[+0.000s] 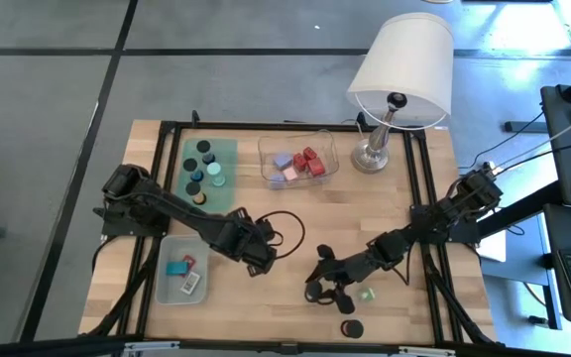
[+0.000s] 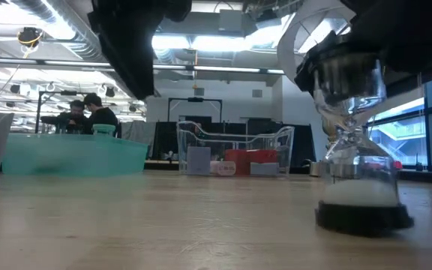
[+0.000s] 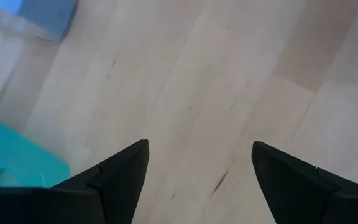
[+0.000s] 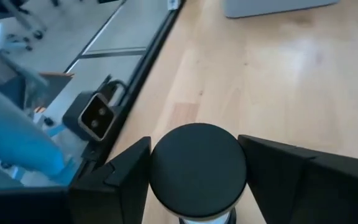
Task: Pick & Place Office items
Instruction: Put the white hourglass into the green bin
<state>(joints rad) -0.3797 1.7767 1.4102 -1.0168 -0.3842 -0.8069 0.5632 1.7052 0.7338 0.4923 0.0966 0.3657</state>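
A small hourglass (image 2: 360, 161) with black round end caps is held just off the wood near the table's near edge. My right gripper (image 4: 194, 144) (image 1: 327, 288) is low over it, shut on its top cap. My left gripper (image 3: 199, 149) (image 1: 261, 260) is open and empty, hovering over bare wood just right of the grey tray (image 1: 167, 288), which holds a teal block, a red piece and a labelled rectangle. A small green block (image 1: 367, 295) and a black round cap (image 1: 352, 328) lie on the wood near the right gripper. My right gripper pinches the hourglass's black top cap (image 4: 197, 168) between its two fingers (image 4: 126, 174), one on either side of the round rim. The fingers slant down at it from the table's right. The hourglass is nearly upright, its black base (image 2: 362, 217) just off the table.
A green mat (image 1: 228, 149) at the far left carries several black and teal caps. A clear tray (image 1: 327, 149) beside it holds lilac, red and pink blocks. The white-shaded lamp (image 1: 401, 69) stands at the far right. People sit in the room beyond the table.
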